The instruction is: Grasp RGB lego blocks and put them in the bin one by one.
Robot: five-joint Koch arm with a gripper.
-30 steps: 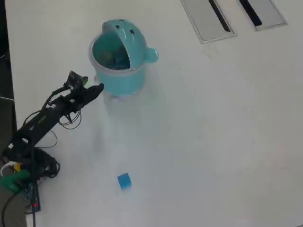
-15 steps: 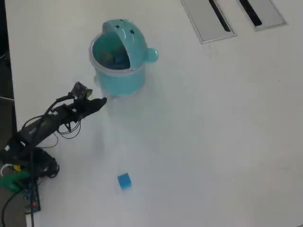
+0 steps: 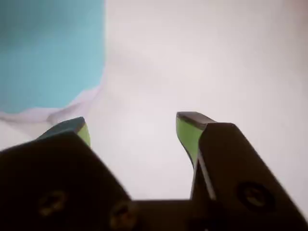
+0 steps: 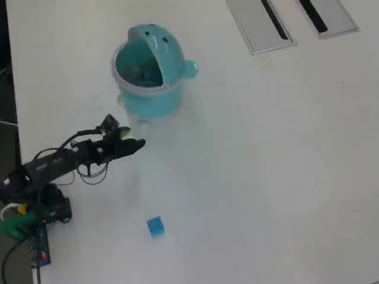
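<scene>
Below the bin (image 4: 147,74), well apart: blue block (image 4: 155,226) lies alone on the table (image 4: 266,177) | gripper (image 4: 135,144) has swung from the bin's side toward the block | fingers (image 3: 188,131) spread wide, empty | judged: drop done, blue block next.

White table (image 4: 266,177); two grey slotted panels (image 4: 260,23) top right; dark strip (image 4: 5,59) left edge.

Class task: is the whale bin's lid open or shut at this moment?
Open. In the overhead view the bin shows its round mouth and inside, with the domed lid flipped up behind it.
</scene>
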